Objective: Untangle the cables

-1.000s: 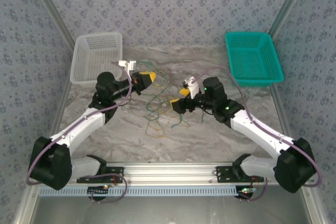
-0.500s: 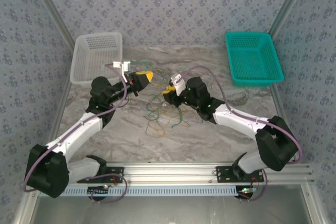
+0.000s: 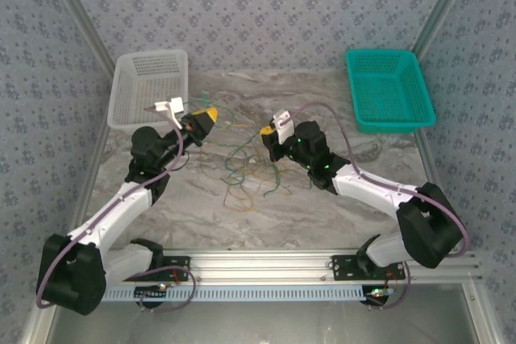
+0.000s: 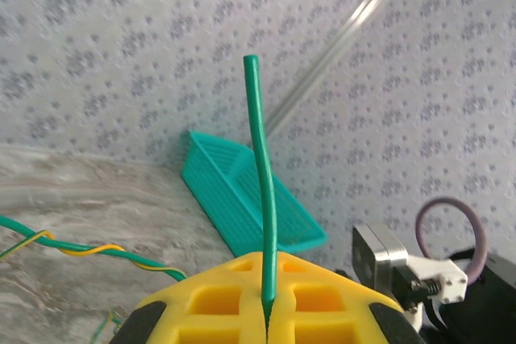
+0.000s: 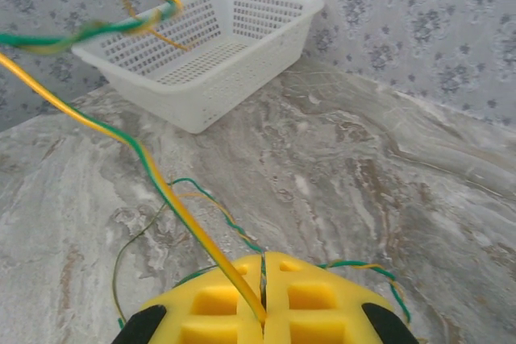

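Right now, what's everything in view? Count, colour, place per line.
cables: several, dark green and yellow/tan, loose tangled loops at mid-table between the grippers
green cable: 1, green, free end sticking up out of the left gripper's pads
yellow-green cable: 1, yellow and green, running from the right gripper's pads toward the white basket
white basket: 1, white, far-left corner of the table
teal basket: 1, teal, far-right corner
table: 1, grey marble pattern
left gripper: 1, yellow pads, shut on the green cable
right gripper: 1, yellow pads, shut on the yellow-green cable
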`<act>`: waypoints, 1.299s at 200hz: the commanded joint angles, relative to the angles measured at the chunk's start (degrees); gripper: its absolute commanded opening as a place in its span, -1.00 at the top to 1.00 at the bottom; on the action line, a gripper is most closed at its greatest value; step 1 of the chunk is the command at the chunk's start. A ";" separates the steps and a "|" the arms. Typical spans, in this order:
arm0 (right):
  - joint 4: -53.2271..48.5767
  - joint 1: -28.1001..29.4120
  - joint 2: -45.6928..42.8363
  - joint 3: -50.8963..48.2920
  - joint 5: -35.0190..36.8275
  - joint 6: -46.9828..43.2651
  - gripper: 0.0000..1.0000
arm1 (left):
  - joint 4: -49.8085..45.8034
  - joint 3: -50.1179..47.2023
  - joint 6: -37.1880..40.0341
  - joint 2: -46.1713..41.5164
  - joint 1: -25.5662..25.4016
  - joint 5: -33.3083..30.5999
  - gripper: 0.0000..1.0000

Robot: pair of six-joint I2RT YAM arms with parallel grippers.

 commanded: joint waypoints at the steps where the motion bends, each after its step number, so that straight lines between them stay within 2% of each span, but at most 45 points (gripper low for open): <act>1: 0.91 -0.64 -2.62 -1.03 5.16 2.35 1.00 | -1.97 0.13 -0.07 -1.85 0.95 -3.05 1.00; 73: -6.89 -7.09 -9.91 -2.31 10.44 11.32 1.00 | -12.32 -3.85 6.99 -7.86 1.70 -15.92 1.00; 134: -13.85 -12.90 -18.01 -3.99 13.28 14.15 1.00 | -15.09 -7.85 7.84 -10.64 5.03 -20.84 1.00; 196: -20.98 -19.71 -25.58 -4.73 12.96 15.95 1.00 | -21.65 -8.80 9.97 -17.19 11.37 -24.18 1.00; 260: -29.05 -26.16 -33.98 -0.54 10.10 19.07 1.00 | -23.60 -9.10 6.58 -21.88 18.65 -22.35 1.00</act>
